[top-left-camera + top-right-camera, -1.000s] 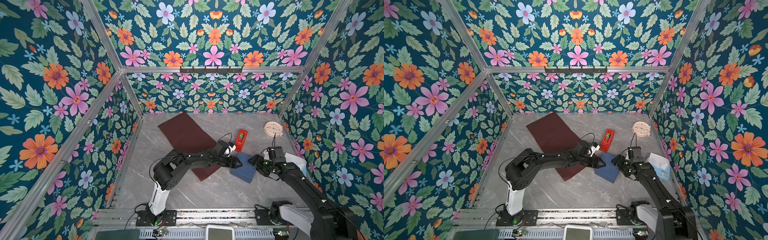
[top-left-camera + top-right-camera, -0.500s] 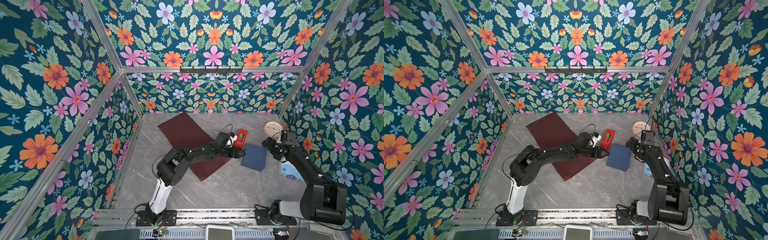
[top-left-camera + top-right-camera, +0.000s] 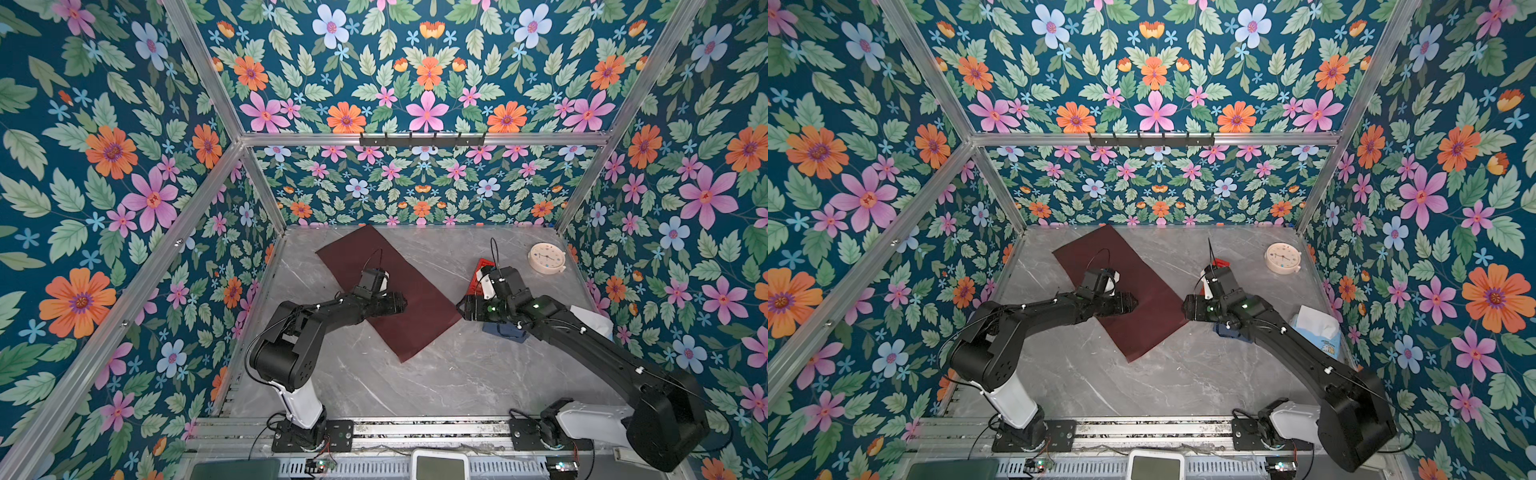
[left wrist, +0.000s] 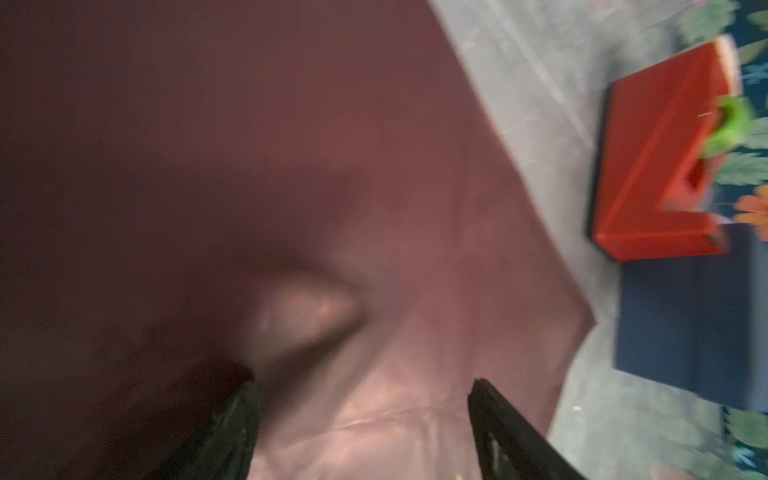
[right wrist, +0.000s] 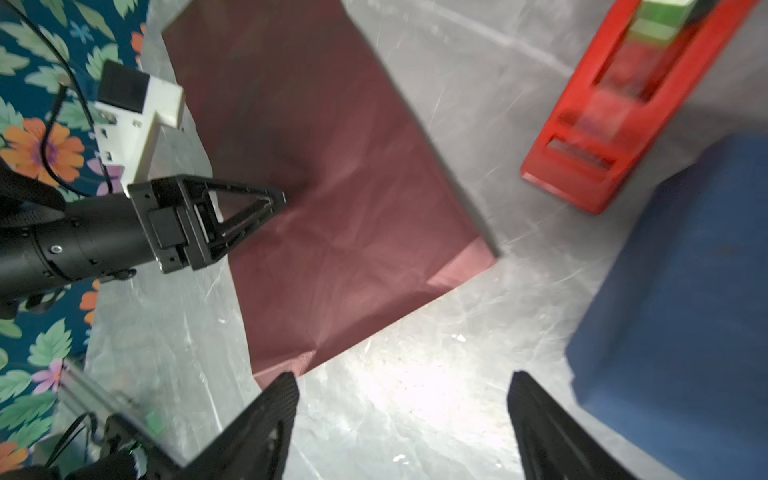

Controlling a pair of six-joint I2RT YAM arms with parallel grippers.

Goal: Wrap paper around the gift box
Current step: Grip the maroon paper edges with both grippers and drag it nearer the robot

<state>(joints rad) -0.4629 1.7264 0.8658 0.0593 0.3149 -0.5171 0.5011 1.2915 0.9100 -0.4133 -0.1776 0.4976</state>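
The paper (image 3: 415, 324) lies flat and maroon side up, running diagonally from the back wall towards the middle in both top views (image 3: 1142, 332). My left gripper (image 3: 401, 301) hovers open over the middle of the sheet (image 4: 291, 166), nothing between its fingers (image 4: 365, 386). The navy gift box (image 3: 503, 330) sits on the table right of the paper, mostly hidden under my right arm in both top views (image 3: 1229, 330). My right gripper (image 3: 461, 309) stands open over bare table between paper and box (image 5: 685, 291), empty (image 5: 403, 378). One paper corner (image 5: 282, 368) lies by a fingertip.
A red tape dispenser (image 3: 482, 266) stands just behind the box and right wrist (image 5: 615, 104). A round clock (image 3: 546, 257) lies at the back right. A tissue pack (image 3: 1316, 328) sits by the right wall. The grey marble table (image 3: 415, 386) is walled on three sides.
My left gripper has drawn back from beside the tape dispenser to over the paper. My right gripper has shifted left from the box's right side to the gap between box and paper.
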